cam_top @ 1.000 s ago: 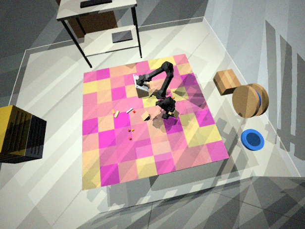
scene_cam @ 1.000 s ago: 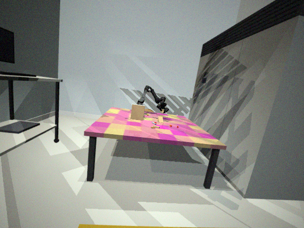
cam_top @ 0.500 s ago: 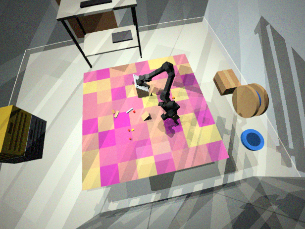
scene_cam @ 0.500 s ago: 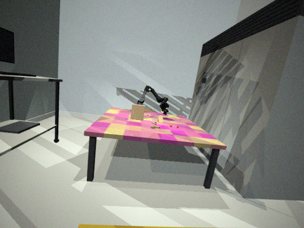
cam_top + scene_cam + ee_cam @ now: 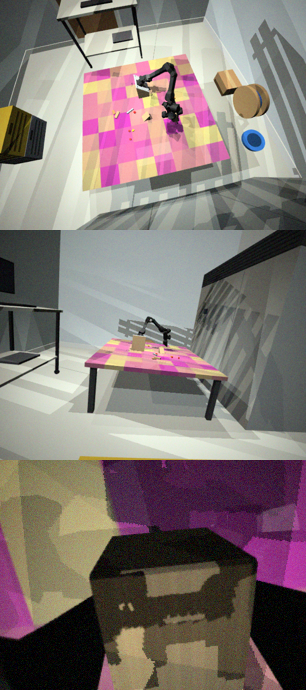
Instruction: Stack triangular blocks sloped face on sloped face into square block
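My gripper [image 5: 171, 116] [image 5: 165, 344] [image 5: 168, 591] is shut on one wooden triangular block [image 5: 192, 657], which fills the lower middle of the wrist view with a black finger on each side. It is held above the table, right of the other block in the top view; the arm hides it in the top and exterior views. The other triangular block [image 5: 146, 116] [image 5: 161, 350], pale wood, rests on the patchwork table [image 5: 144, 169] [image 5: 139, 369] and stands apart from the gripper. Its slope direction is hard to tell.
A tall wooden box [image 5: 143, 93] [image 5: 138, 343] stands by the arm's base. Left of the resting block lie a white bar [image 5: 129, 111], small wooden pieces [image 5: 116, 114] and several small red and yellow cubes [image 5: 130, 139] [image 5: 133, 130].
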Controlling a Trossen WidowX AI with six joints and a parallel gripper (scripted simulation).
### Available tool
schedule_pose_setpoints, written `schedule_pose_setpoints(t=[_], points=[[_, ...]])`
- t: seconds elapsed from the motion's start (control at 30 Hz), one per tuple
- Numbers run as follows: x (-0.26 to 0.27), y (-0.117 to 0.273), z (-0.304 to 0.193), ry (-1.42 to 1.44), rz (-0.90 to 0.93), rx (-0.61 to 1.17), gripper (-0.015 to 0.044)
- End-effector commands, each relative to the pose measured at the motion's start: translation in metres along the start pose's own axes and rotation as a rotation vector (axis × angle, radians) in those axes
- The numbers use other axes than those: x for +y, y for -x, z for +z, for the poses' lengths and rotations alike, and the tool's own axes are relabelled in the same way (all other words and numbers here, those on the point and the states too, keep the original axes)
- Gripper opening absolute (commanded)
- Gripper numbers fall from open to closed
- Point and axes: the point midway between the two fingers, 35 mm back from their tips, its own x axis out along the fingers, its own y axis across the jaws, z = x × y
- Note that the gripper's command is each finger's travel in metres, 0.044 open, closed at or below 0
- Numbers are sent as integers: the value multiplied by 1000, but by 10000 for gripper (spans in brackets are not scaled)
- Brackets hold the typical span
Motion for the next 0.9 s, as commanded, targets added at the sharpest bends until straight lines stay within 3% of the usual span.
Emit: schedule_pose_setpoints(t=[0.0,0.87], points=[[3,2,2,-144,-46,-2,0],[14,22,-25,-954,-365,-42,0]])
